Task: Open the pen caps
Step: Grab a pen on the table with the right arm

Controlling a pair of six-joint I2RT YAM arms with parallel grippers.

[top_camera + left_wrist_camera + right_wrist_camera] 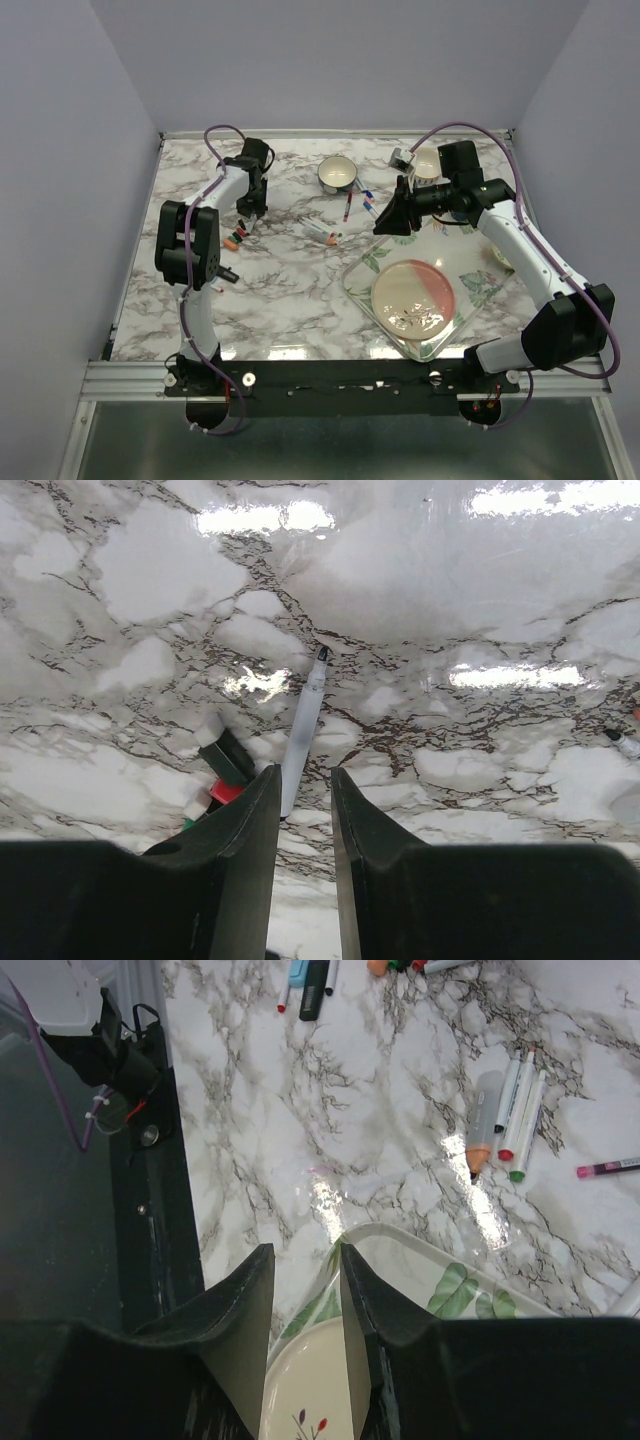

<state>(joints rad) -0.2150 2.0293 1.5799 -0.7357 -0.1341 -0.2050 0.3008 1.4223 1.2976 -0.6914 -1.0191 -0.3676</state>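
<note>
My left gripper (305,772) stands open just above the marble table at the far left (255,212). A white pen barrel (303,725) with a bare black tip lies on the table, its near end between my fingertips and untouched. Left of that lie loose pen caps, a black one (228,755) and a red one (226,792), seen from above as a small coloured cluster (237,238). My right gripper (303,1248) is open and empty over the corner of the leaf-print tray (450,1260), also seen from above (385,225).
Several capped pens lie mid-table (320,232) and further back (348,205), with a grey marker and three white pens (505,1110) in the right wrist view. A cup (337,173) stands at the back. The tray (365,270) holds a pink plate (413,297).
</note>
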